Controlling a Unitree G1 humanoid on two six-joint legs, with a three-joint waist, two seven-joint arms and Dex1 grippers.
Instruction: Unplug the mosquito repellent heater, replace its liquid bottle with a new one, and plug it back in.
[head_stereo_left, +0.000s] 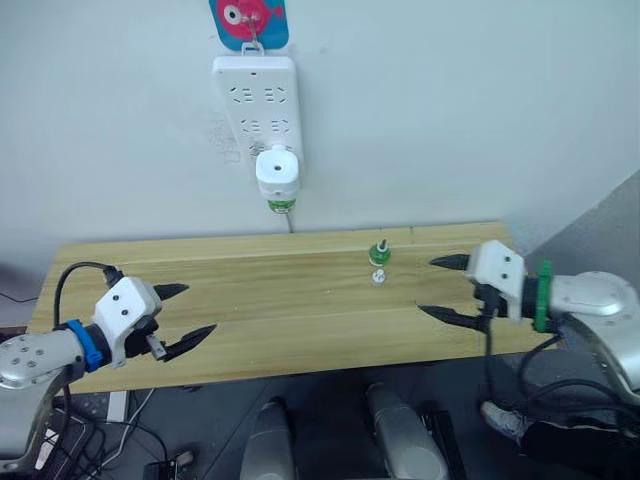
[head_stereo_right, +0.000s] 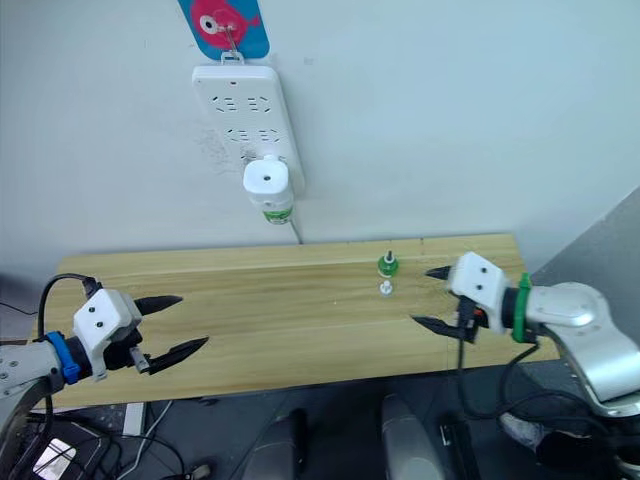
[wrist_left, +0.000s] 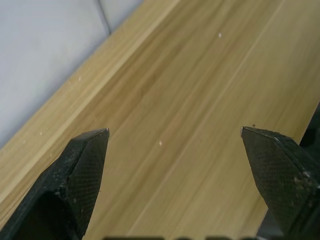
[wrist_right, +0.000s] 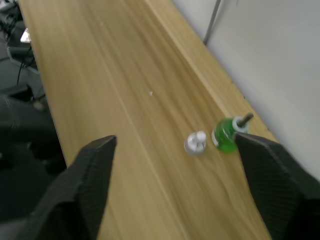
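The white mosquito repellent heater (head_stereo_left: 277, 170) is plugged into the lower end of the power strip (head_stereo_left: 256, 100) on the wall, with a green-banded liquid bottle (head_stereo_left: 280, 204) hanging under it. A second small green bottle (head_stereo_left: 379, 251) with a wick stands on the wooden table (head_stereo_left: 300, 320), a small white cap (head_stereo_left: 379, 277) just in front of it. My right gripper (head_stereo_left: 446, 288) is open over the table's right end, right of that bottle. My left gripper (head_stereo_left: 185, 315) is open above the table's left end, holding nothing.
A red and blue sticker with a hook (head_stereo_left: 248, 22) holds the power strip to the wall. A thin cable (head_stereo_left: 289, 222) drops from the strip behind the table. Dark floor with cables (head_stereo_left: 150, 450) lies beyond the table's front edge.
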